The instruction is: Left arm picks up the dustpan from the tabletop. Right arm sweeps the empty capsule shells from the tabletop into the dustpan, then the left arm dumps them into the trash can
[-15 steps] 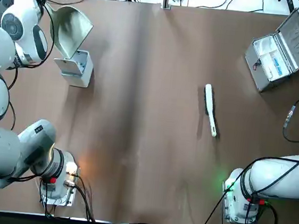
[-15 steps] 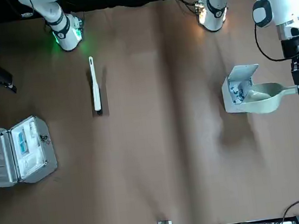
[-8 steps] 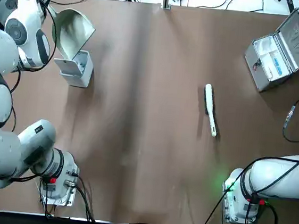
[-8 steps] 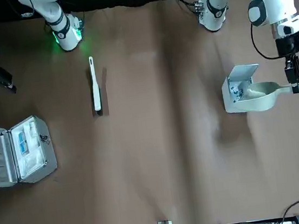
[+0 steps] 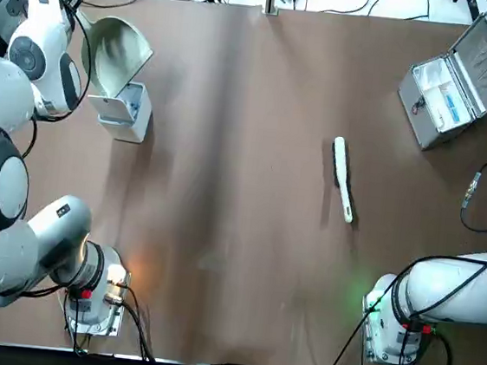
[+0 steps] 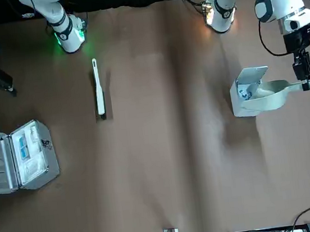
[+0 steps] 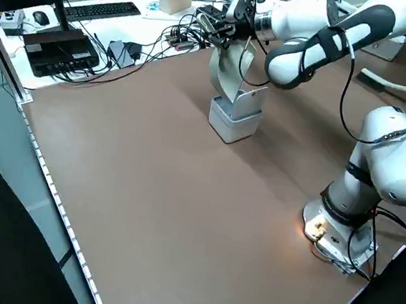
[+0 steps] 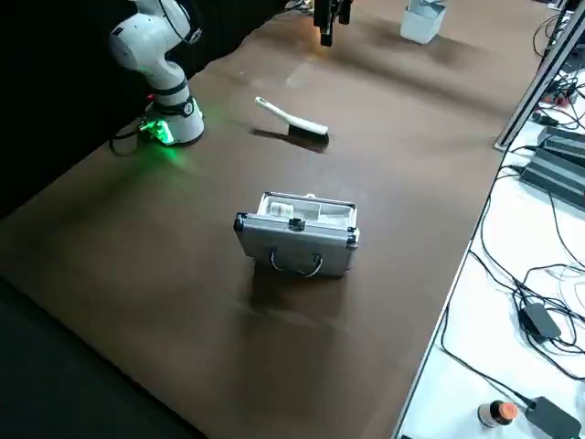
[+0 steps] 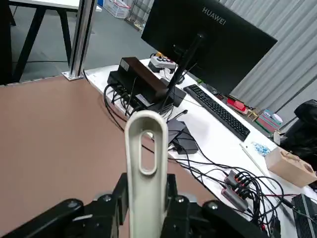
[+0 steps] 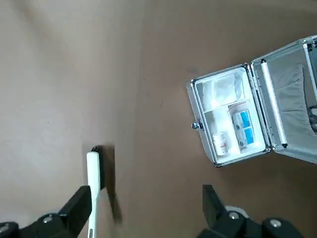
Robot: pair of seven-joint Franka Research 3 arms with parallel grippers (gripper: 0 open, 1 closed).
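Dustpan had tipped steeper over the trash can than a second earlier, its mouth at the rim, so the dump looked nearly finished. Left gripper clamped its handle, wrist raised. Right gripper hung spread off to the side of the brush.
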